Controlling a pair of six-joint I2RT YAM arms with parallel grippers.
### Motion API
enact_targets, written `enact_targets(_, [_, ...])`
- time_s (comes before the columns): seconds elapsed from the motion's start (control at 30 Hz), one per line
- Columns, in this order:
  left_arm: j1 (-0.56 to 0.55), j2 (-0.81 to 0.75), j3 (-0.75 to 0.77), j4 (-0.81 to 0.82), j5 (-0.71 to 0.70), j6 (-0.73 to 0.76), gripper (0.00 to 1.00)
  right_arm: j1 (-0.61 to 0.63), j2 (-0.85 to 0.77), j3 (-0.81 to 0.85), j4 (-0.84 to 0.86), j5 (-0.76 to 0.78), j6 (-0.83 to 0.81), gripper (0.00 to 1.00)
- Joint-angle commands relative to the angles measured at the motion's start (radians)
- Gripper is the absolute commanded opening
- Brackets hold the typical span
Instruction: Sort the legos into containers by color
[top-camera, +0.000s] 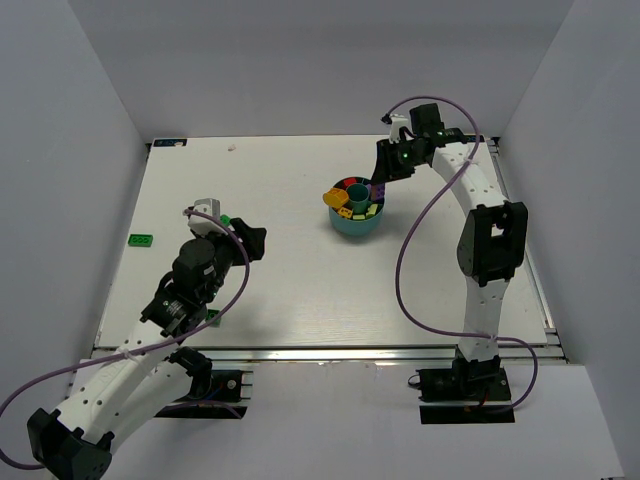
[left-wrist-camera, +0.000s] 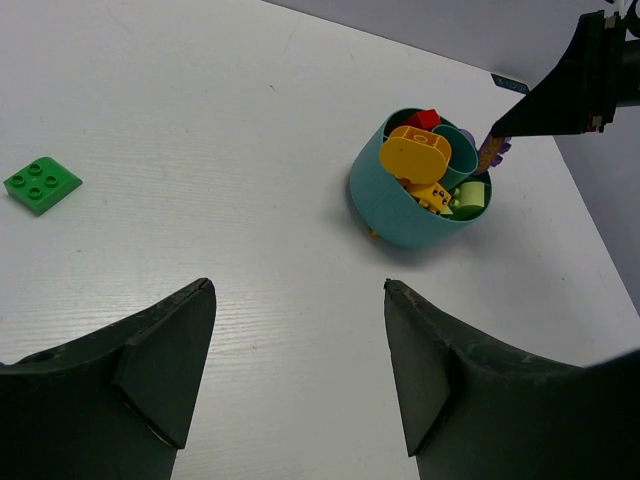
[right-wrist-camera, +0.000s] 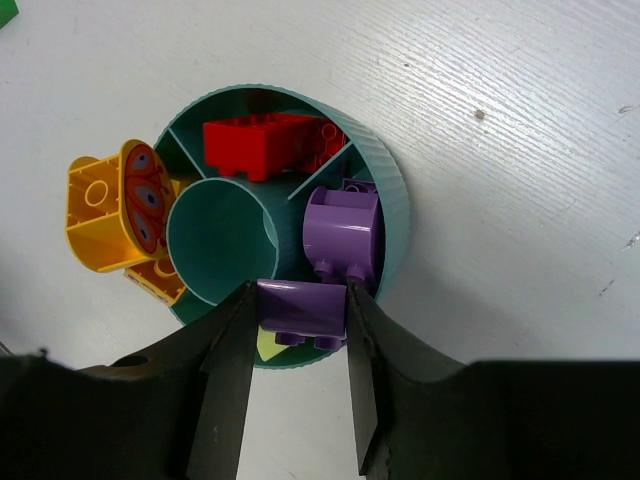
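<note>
Between the fingers (right-wrist-camera: 225, 385) of the right gripper (right-wrist-camera: 298, 330): one purple brick (right-wrist-camera: 300, 306), pinched from both sides, studs facing back toward the wrist. Grip clenched on it. Brick hangs at the near rim of the teal dish (right-wrist-camera: 388, 185); cannot tell which wedge it is over, or whether it touches anything below. A lime green piece (right-wrist-camera: 266, 346) shows just under it, by the finger on the left of that view.

Just beyond the fingertips: second purple brick (right-wrist-camera: 342, 228), rounded top, lying in a wedge, close to the held one. Farther out, across the dish: red bricks (right-wrist-camera: 262, 145) in the far wedge, at least two, touching. Ahead and left of the fingers: round centre well (right-wrist-camera: 220, 240). Beyond the well on that side: yellow-orange brick (right-wrist-camera: 100, 205) with a printed face, tipped on edge, leaning out over the rim; another yellow-orange piece beneath it.

Left gripper (left-wrist-camera: 295, 370): released, jaws spread wide, white table (left-wrist-camera: 200, 120) showing between them. Well apart from the dish, which stands ahead and to the right in its wrist view. Ahead and far left in that view: green brick (left-wrist-camera: 42, 184), square, four studs up, flat on the table, well apart from the dish and from both grippers.
</note>
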Motion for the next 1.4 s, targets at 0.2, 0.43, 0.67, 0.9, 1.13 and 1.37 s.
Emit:
enact_targets(0.2, [-0.004, 0.002, 0.006, -0.008, -0.013, 0.002, 0.78, -0.008, 0.021, 0.017, 0.022, 0.003, 0.002, 0.51])
enact_targets(0.43, [-0.004, 0.004, 0.01, -0.008, -0.011, 0.004, 0.78, -0.011, 0.02, 0.017, 0.025, 0.005, 0.002, 0.56])
enact_targets(0.67, [-0.004, -0.002, 0.008, -0.017, -0.025, -0.007, 0.78, -0.018, -0.002, 0.03, 0.024, 0.009, -0.012, 0.62])
enact_targets(0.9, [-0.004, 0.002, 0.06, -0.171, -0.191, -0.126, 0.89, -0.054, -0.058, 0.071, 0.019, 0.003, -0.1, 0.89])
enact_targets(1.13, [0.019, 0.041, 0.17, -0.483, -0.352, -0.358, 0.98, -0.078, -0.238, -0.082, 0.165, -0.2, -0.392, 0.89])
enact_targets(1.37, [0.423, 0.257, 0.298, -0.685, 0.056, -0.334, 0.78, -0.037, -0.336, -0.242, 0.234, -0.509, -0.565, 0.77])
